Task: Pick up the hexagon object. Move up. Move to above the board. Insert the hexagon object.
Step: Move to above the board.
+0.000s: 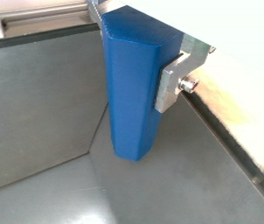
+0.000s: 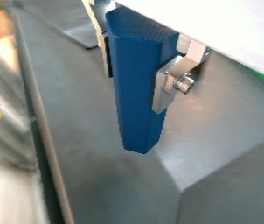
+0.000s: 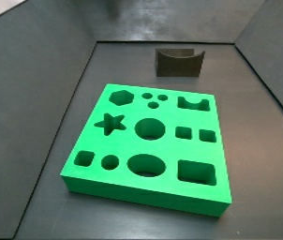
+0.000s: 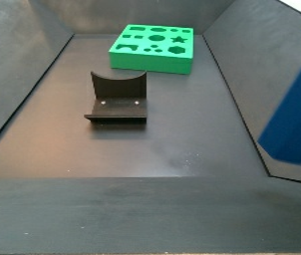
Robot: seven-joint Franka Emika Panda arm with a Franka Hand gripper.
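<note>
Hexagon object [image 1: 135, 83] hangs upright between the silver fingers [image 1: 176, 79] of the gripper [image 1: 132, 39], which is clamped on its upper part; both wrist views show the blue prism [image 2: 138, 87] pinched from two sides, one flat plate with a bolt pressed against a face, the opposite finger [image 2: 100, 35] only partly visible behind the piece. Its lower end hangs free below the gripper, clear of the dark grey tabletop [image 1: 52, 96] underneath, with no contact visible. In a side view the same blue rod [image 4: 294, 110] appears large and blurred at the near edge of the frame, well above the floor, with the gripper itself cut off by the frame edge.

Well apart from the gripper, the board [image 4: 153, 47] lies flat at the far end of the tabletop [image 4: 180, 139]. A side view shows the green slab [image 3: 151, 141] with its cut-outs all empty: a hexagon hole [image 3: 118, 96] near one corner, a star, circles and squares. Between the gripper and the board stands the fixture [image 4: 118, 98], a dark bracket on its base plate, also seen beyond the board in a side view [image 3: 178, 61]. Whether the rod's axis is exactly vertical cannot be told from the wrist views.
</note>
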